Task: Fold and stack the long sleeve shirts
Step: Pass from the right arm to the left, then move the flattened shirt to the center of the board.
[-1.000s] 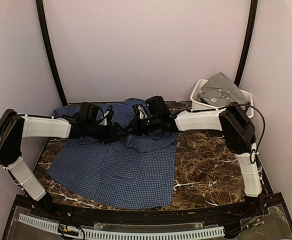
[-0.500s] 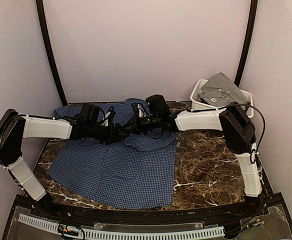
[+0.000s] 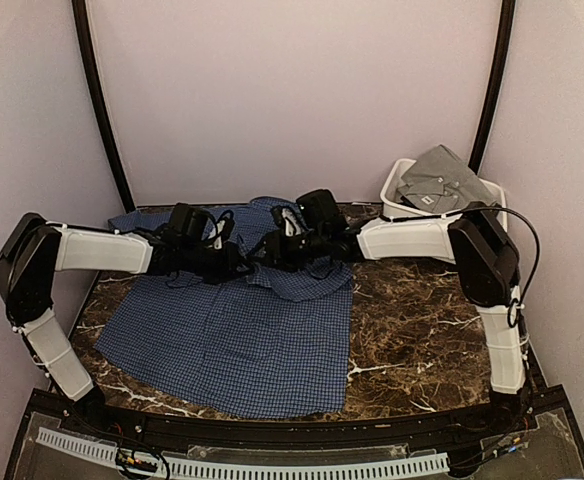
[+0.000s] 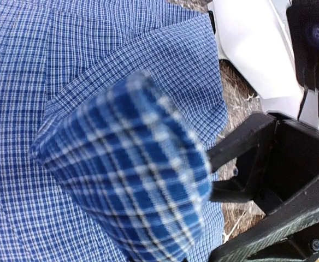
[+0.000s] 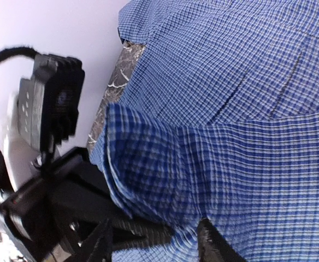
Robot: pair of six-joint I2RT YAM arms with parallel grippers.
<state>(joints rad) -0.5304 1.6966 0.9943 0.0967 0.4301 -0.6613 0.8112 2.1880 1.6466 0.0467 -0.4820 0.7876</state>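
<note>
The navy-blue checked shirt point(image 3: 232, 335) lies spread on the marble table point(image 3: 422, 330); its upper middle is bunched where both grippers meet. My left gripper point(image 3: 234, 262) is shut on a raised fold of this shirt point(image 4: 132, 174), which hides its jaws in the left wrist view. My right gripper point(image 3: 270, 250) faces it, open. Its fingertips point(image 5: 102, 240) stand apart on either side of the same fold point(image 5: 143, 164) without pinching it. The grey shirt point(image 3: 437, 178) lies crumpled in the white bin point(image 3: 397, 195) at the back right.
The bin stands at the table's back right corner, just behind the right forearm point(image 3: 402, 238). Black frame poles point(image 3: 97, 100) rise at both back corners. Bare marble shows right of the blue shirt.
The left gripper has shut on the raised fold and the right gripper has opened off it. Both wrists have shifted slightly to the right.
</note>
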